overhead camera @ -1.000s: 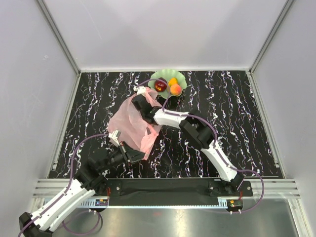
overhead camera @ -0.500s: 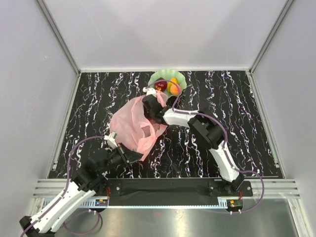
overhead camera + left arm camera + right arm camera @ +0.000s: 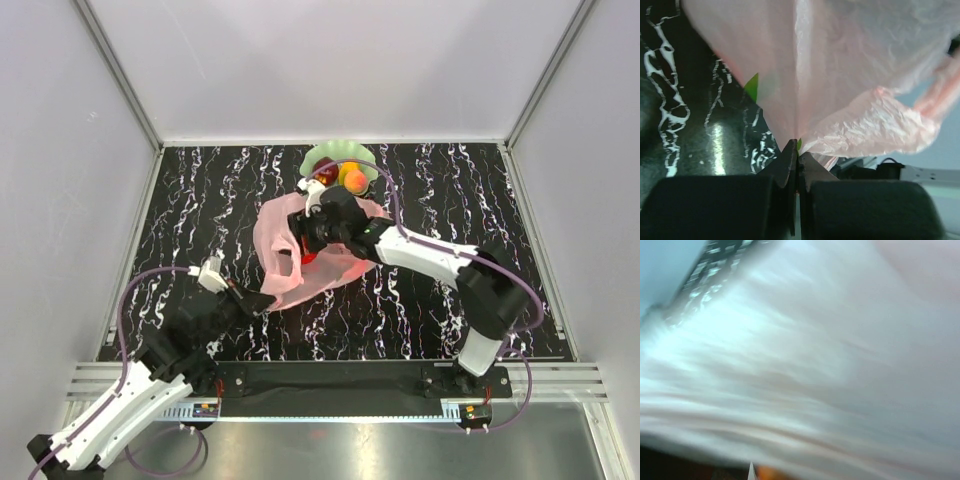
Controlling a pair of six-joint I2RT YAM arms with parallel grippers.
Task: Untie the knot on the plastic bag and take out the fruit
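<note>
The pink plastic bag [image 3: 345, 262] lies crumpled on the black marbled table, just in front of the green dish [image 3: 318, 153]. My left gripper [image 3: 264, 300] is shut on the bag's near-left edge; in the left wrist view its jaws [image 3: 797, 146] pinch the pink film [image 3: 850, 65], which rises stretched from them. My right gripper [image 3: 312, 230] sits at the bag's top, half wrapped in plastic. Its wrist view shows mostly blurred pink film [image 3: 805, 355], fingers hidden. A red patch [image 3: 309, 256] shows through the bag. The dish holds a dark red fruit [image 3: 325, 175], an orange one [image 3: 355, 181] and a yellow one [image 3: 348, 166].
Grey walls enclose the table on the left, back and right. The right arm's forearm [image 3: 430, 250] stretches across the table's middle to its elbow [image 3: 500, 295] at the right. A metal rail [image 3: 340, 382] runs along the near edge.
The right arm swung out to the right and its gripper moved right and up with the bag. The bag shifted right and spread out. The left gripper kept its hold and pulled slightly back-left.
</note>
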